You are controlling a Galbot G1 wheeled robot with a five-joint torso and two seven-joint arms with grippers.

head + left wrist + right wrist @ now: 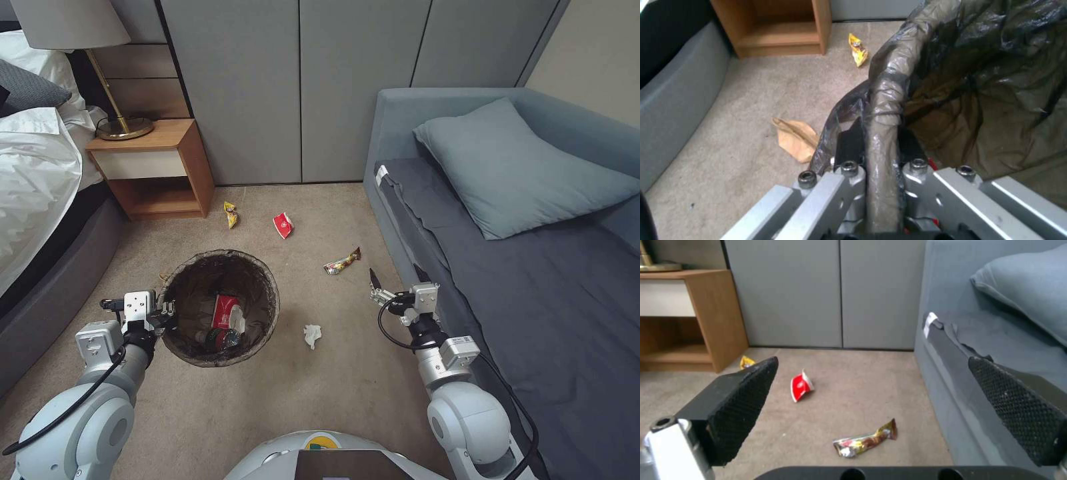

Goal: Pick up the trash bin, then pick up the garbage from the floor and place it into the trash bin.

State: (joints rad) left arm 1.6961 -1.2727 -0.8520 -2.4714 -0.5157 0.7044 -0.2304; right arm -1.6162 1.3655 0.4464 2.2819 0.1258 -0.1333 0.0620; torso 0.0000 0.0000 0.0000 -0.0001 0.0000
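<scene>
Left end effector [168,312] clamps the trash bin [267,280] rim; right end effector [393,275] hangs spread above carpet

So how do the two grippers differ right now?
The left gripper is shut on the trash bin rim, while the right gripper is open and holds nothing. The left sits beside the bin; the right hangs over carpet beside the sofa. Both are off the floor.

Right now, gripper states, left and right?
Left gripper: shut on the round white bin's dark-bagged rim.
Right gripper: open, empty, above the beige carpet.
</scene>
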